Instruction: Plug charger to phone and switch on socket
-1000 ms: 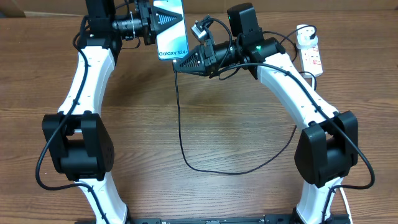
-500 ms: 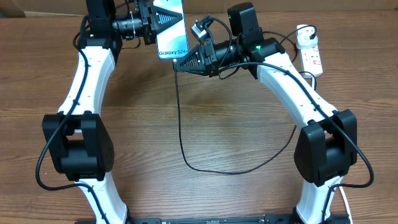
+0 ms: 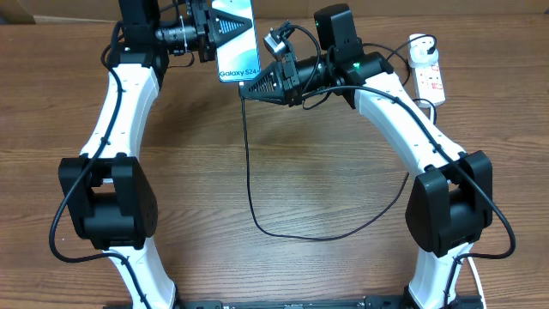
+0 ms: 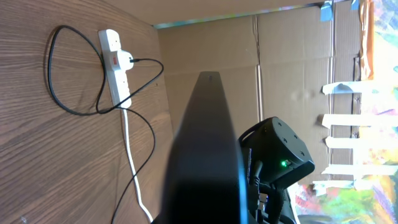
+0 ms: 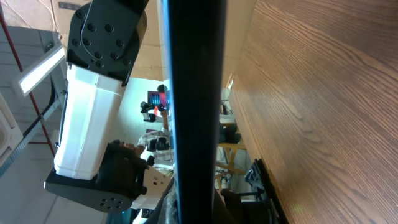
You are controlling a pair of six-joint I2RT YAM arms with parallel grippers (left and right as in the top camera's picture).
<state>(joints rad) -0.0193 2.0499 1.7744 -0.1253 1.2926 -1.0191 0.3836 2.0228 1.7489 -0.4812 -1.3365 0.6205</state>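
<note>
My left gripper (image 3: 225,26) clamps the phone (image 3: 240,56). My right gripper (image 3: 246,91) pinches the charger (image 3: 248,154) tip, with the phone's lower edge just ahead. I think I must keep the tip square and push slowly.

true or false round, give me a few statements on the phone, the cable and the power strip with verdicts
1. The left gripper grips the phone. True.
2. The socket lies beside the left arm. False: it lies at the table's far edge, by the right arm.
3. The charger, a black cable, runs from the right gripper down into a loop on the table. True.
4. Nothing is plugged into the socket. False: a white plug sits in it.
5. The phone's screen is dark. False: it is light, with Galaxy S24+ text.
</note>
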